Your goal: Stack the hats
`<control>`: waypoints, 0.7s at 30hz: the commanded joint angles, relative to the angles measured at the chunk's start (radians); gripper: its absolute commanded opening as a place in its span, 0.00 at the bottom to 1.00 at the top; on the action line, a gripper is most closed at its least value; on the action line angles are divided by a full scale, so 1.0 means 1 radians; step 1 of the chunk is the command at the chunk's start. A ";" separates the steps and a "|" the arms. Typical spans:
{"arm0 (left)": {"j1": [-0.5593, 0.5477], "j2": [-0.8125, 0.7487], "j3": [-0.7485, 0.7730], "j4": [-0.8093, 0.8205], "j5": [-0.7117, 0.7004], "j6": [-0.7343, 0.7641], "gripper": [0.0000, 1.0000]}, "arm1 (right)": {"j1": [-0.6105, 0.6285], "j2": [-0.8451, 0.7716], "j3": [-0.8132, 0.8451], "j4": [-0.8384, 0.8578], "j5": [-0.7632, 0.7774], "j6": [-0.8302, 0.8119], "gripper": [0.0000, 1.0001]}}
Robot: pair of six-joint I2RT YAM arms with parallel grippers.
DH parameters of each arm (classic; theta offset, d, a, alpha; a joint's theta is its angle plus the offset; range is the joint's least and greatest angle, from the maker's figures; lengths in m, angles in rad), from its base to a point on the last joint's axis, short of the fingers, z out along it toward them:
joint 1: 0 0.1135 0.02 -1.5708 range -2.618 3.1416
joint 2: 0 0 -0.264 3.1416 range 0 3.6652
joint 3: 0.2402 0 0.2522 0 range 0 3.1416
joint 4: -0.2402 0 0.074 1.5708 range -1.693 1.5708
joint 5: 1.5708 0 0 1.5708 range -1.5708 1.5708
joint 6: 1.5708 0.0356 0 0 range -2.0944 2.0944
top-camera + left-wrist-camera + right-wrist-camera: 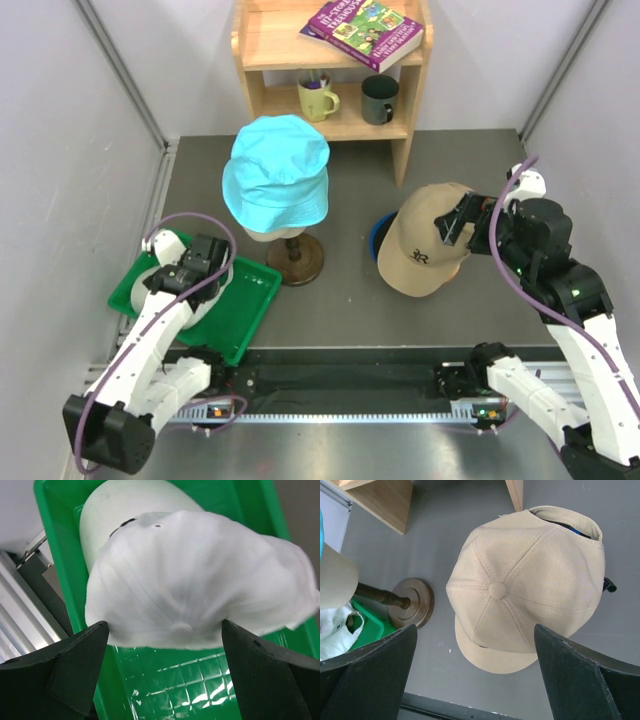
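Observation:
A white cap (pixel 200 580) lies in the green tray (pixel 170 680). My left gripper (pixel 164 626) is open, with a finger on either side of the cap's near edge, just above it; it also shows in the top view (pixel 205 262). A tan cap (pixel 525 585) lies on the table over a royal blue cap (pixel 380 235), of which only an edge shows. My right gripper (pixel 475 630) is open and empty above the tan cap's crown; it also shows in the top view (pixel 462 225). A cyan bucket hat (pixel 275 172) sits on the cream head on the wooden stand (pixel 295 260).
The green tray (pixel 250 300) sits at the front left. A wooden shelf (pixel 330 125) at the back holds a book (pixel 365 30) and two mugs. The stand's round base (pixel 412 602) is left of the tan cap. Grey walls close both sides.

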 commanded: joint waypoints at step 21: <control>0.134 -0.146 0.181 0.016 0.152 0.002 0.00 | 0.014 0.034 0.049 0.101 -0.151 -0.060 1.00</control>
